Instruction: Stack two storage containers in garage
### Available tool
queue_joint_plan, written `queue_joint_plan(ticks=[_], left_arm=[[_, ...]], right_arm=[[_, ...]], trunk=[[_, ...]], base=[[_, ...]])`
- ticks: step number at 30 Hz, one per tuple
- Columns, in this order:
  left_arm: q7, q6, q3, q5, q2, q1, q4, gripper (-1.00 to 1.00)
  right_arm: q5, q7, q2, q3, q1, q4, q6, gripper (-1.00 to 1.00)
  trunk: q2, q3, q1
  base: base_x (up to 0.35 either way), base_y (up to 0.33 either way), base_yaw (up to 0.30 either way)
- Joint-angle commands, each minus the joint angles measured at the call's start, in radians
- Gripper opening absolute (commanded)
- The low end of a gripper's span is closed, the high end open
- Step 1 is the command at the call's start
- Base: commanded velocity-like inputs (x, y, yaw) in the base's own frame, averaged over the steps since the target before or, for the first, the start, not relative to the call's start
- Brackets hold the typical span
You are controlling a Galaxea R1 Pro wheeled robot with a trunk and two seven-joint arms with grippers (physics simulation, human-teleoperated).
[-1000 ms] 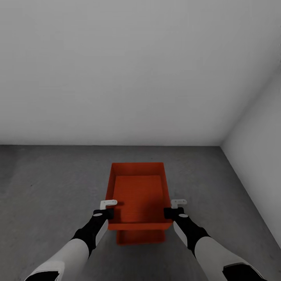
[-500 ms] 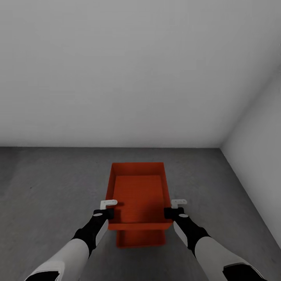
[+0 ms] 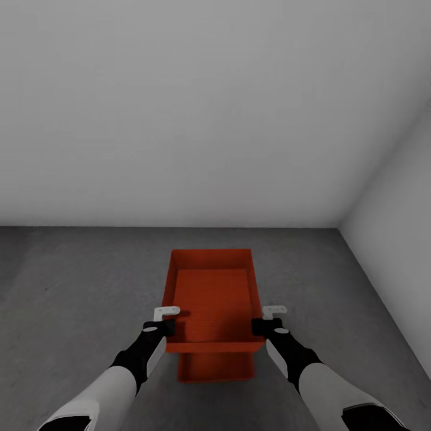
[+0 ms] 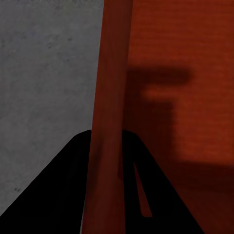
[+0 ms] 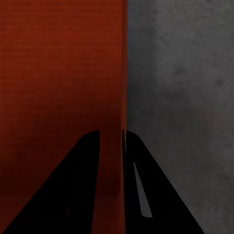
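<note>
The upper container [image 3: 212, 296] hangs in both grippers, in the garage, in front of the white back wall [image 3: 179, 120] and above the dark concrete floor [image 3: 72, 287]. The left gripper [image 3: 164, 320] has its jaws pinched on the bin's left long wall, which runs between the dark fingers [image 4: 73, 195] in the left wrist view. The right gripper [image 3: 268, 319] grips the opposite wall the same way, its fingers [image 5: 141, 195] closed narrow on the thin red edge.

Beneath the held bin, on the side away from the back wall, a strip of the second container [image 3: 215, 366] shows; it appears to lie on the floor, though contact cannot be confirmed.

Over the last second almost nothing has changed: arms and held bin keep their places in the head view, but the robot has crept forward, and the floor and the strip of the lower bin sit a touch lower in the picture. That suggests the carrying is done and the robot is aligning the stack. The held bin looks offset toward the back wall relative to the lower one, so it likely needs drawing back before lowering and release.
</note>
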Motion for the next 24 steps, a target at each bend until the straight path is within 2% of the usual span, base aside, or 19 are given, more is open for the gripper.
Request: queue_joint_plan(ticks=[1, 24], left_arm=[[0.06, 0.009, 0.038, 0.032, -0.001, -0.001, -0.053, -1.0], [0.06, 0.009, 0.038, 0.032, -0.002, -0.001, -0.051, -1.0]], right_arm=[[-0.023, 0.001, 0.0, 0.001, 0.0, -0.001, 0.006, -1.0], [-0.023, 0.001, 0.0, 0.001, 0.0, -0.001, 0.006, -1.0]], trunk=[[-0.009, -0.004, 0.004], [-0.17, -0.076, 0.092]], base=[[0.0, 0.0, 0.0], [0.0, 0.0, 0.0]])
